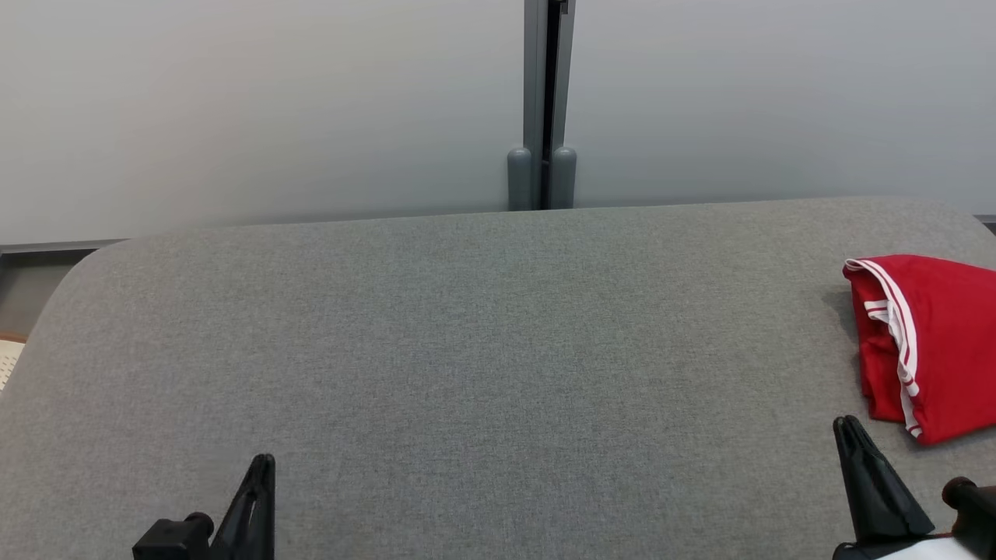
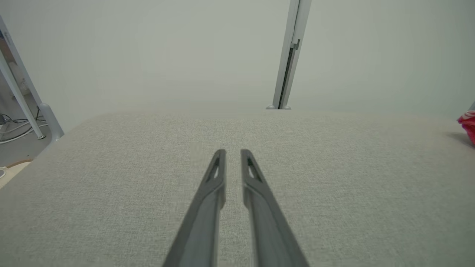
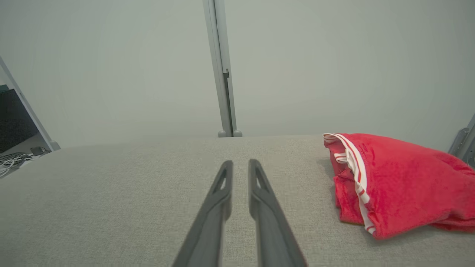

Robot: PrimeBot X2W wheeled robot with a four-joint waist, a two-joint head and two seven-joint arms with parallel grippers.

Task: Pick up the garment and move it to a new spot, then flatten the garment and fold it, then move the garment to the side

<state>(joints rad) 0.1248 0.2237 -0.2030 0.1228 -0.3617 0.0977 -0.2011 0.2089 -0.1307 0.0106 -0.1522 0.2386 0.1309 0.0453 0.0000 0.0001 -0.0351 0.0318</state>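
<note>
The garment is red with white stripes and lies bunched and folded over at the far right edge of the grey padded table. In the right wrist view the garment sits to the right of my right gripper, apart from it. The right gripper is at the lower right, just in front of the cloth, its fingers a narrow gap apart with nothing between them. At the lower left, my left gripper hovers over bare table. Its fingers also stand slightly apart and hold nothing. A sliver of the garment shows at the left wrist view's right edge.
Pale wall panels joined by a grey post stand right behind the table's far edge. The table's corners are rounded. Left of the table lie floor cables and a metal leg.
</note>
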